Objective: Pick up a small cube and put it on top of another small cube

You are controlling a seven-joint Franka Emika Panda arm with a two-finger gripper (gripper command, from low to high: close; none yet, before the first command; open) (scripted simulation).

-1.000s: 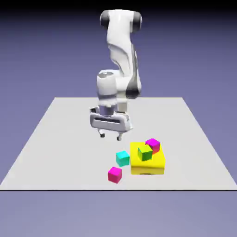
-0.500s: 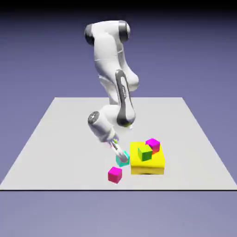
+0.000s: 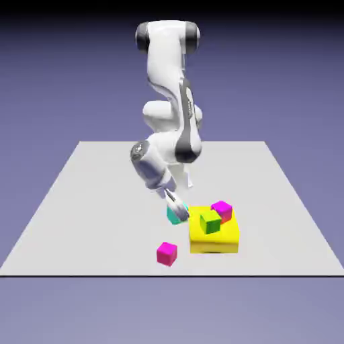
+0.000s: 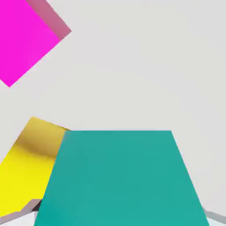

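Closed tight on the small cyan plain cube (image 3: 175,214), the two grey fingers (image 3: 176,204) of the white glossy arm, slanting down toward the exterior view's right. Held clear of the pale grey matte tabletop (image 3: 80,215), that cube, just beside the left edge of the flat yellow block (image 3: 225,236) as the exterior view shows it; whether touching it, impossible to tell. In the hand view, filling the lower middle as a broad flat teal face (image 4: 119,176) with sharp straight edges, smooth and unmarked; only slivers of grey finger (image 4: 215,216) peeking out at the bottom corners beside it. Left of it there, a corner of the yellow block (image 4: 26,167), smooth with a soft darker sheen along its upper side. Up in the top left corner of the hand view, the small magenta plain cube (image 4: 26,39), bright on its large face, duller pink on its narrow side, lying alone on the tabletop (image 4: 145,66). In the exterior view, that same magenta cube (image 3: 166,253) resting near the front edge, well apart from the held one and lower in the picture. On top of the yellow block, a small green cube (image 3: 210,222) and a second magenta cube (image 3: 222,210) close together, both crisp-edged and plain.
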